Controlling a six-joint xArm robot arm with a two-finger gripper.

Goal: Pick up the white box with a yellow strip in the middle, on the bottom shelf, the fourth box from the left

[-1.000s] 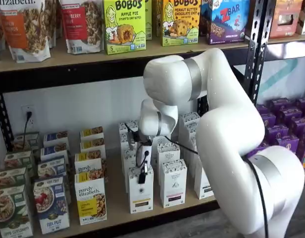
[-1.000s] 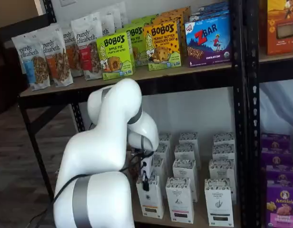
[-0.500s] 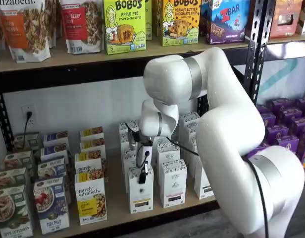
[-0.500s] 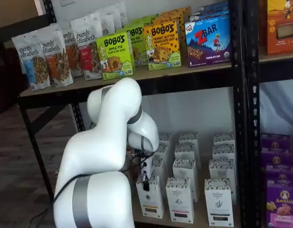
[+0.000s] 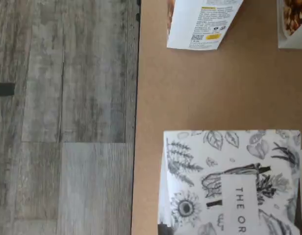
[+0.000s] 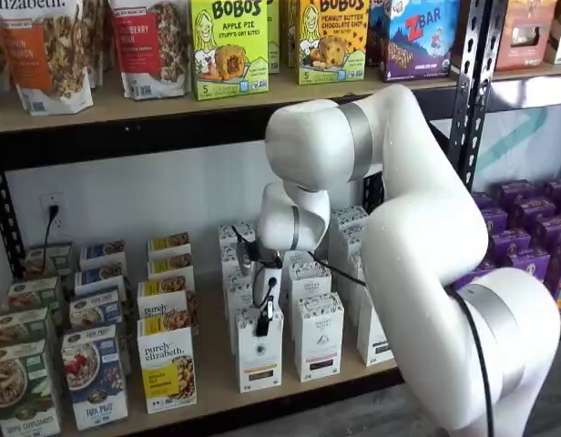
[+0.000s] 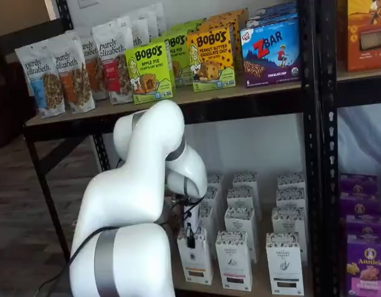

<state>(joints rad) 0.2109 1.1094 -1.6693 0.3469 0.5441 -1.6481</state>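
The white box [image 6: 260, 355] with a yellow-tan band stands at the front of the bottom shelf [image 6: 208, 387] and also shows in the other shelf view [image 7: 195, 260]. My gripper [image 6: 261, 324] comes down from above, its black fingers closed on the box's speckled top; it shows in both shelf views [image 7: 190, 238]. In the wrist view, the box's leaf-patterned top [image 5: 229, 181] fills one corner, over the tan shelf board [image 5: 190, 88]. Just a black fingertip shows at the bottom edge there.
Like white cartons [image 6: 318, 335] stand close beside and behind the white box. Purely elizabeth boxes [image 6: 167, 364] stand to its left. The white arm [image 6: 417, 237] covers the shelf's right part. Purple boxes [image 6: 526, 228] sit further right. Grey plank floor [image 5: 62, 117] lies past the shelf edge.
The fingers have closed on the white box's top. The arm has barely moved; the box stays in the same spot on the shelf.
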